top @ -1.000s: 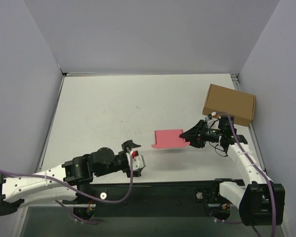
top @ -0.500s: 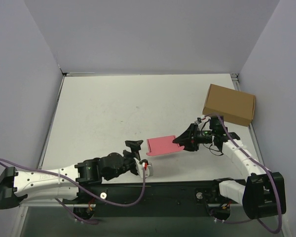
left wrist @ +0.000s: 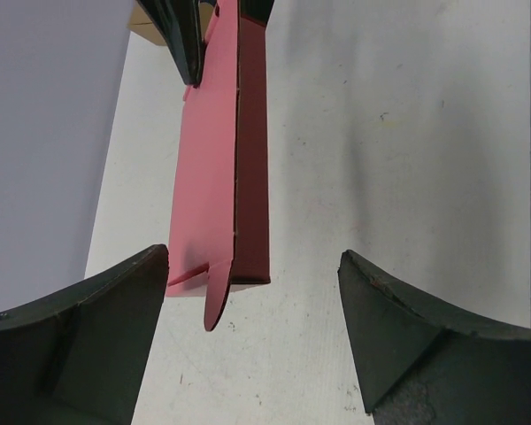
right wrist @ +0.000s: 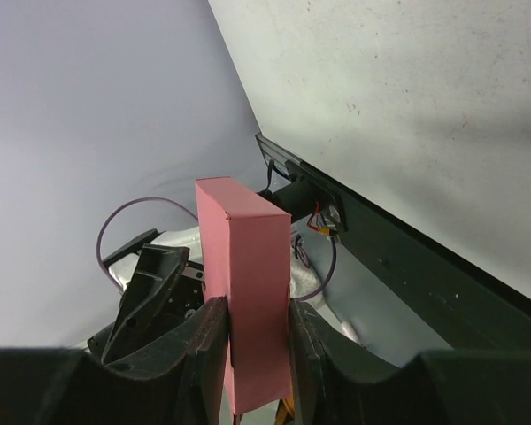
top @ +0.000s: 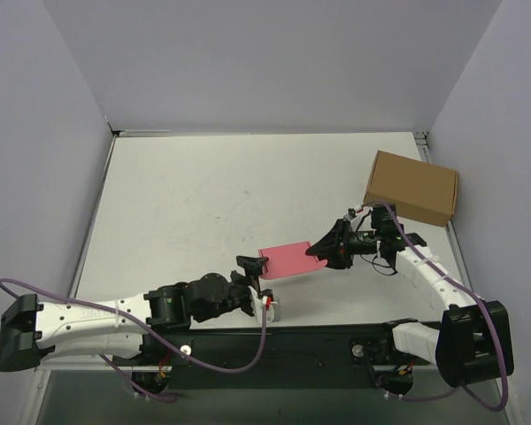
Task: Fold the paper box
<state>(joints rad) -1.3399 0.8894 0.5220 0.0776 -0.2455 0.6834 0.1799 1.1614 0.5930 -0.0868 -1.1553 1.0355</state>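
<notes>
Two grippers on my feeds, entered from the near edge outward.

Left gripper [top: 258,285]: jaws spread wide, gripping nothing. Its fingers [left wrist: 88,345] are cut off at the bottom of the left wrist view.

Paper box [top: 288,261]: pink-red card, opened into a thin box, over the front middle of the table [top: 186,195]. Its near tabbed end sits in the gap between the left fingers and touches neither. It is held up off the surface.

Right gripper [top: 323,251]: clenched on the box's far end, one finger on each face. Its fingertips run off the top of the left wrist view.

Brown cardboard box [top: 411,186]: far right by the wall, flaps shut, contents hidden from me.
</notes>
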